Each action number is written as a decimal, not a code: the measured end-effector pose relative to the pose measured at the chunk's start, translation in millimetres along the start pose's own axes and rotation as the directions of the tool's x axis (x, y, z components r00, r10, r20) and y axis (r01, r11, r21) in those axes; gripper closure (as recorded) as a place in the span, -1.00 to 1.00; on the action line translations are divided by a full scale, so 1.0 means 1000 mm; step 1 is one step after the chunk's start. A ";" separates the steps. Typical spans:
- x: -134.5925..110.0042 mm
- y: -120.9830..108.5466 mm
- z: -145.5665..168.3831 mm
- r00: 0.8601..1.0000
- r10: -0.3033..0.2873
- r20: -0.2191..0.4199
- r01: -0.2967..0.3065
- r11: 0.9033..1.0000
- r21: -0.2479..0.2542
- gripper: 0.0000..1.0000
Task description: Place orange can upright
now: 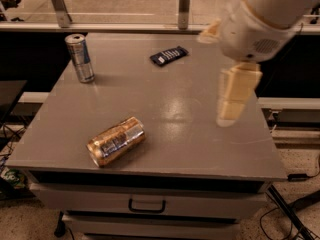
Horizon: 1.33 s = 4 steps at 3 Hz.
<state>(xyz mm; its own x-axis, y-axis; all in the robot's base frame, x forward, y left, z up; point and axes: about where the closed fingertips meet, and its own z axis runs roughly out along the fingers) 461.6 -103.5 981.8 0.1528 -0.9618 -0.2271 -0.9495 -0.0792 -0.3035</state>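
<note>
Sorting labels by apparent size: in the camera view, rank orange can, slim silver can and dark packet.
1. orange can, though nearest the camera.
2. slim silver can.
3. dark packet, smallest.
The hand hangs over the right side of the table.

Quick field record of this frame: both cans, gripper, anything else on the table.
orange can: lying on its side, front-left of the table, nothing touching it
gripper: over the table's right side, well apart from the orange can
slim can: upright, back-left corner
dark packet: flat, back middle
task state: orange can not yet upright
</note>
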 end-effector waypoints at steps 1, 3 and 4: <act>-0.049 -0.004 0.017 0.989 -0.140 0.040 0.142 0.989 -0.034 -1.00; -0.123 0.013 0.081 0.925 -0.379 0.039 0.380 0.913 -0.147 -1.00; -0.150 0.028 0.116 0.889 -0.457 0.032 0.453 0.866 -0.211 -1.00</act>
<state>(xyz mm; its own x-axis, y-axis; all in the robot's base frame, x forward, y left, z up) 443.5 69.3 899.5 0.5783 -0.8106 -0.0925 -0.8112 -0.5593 -0.1706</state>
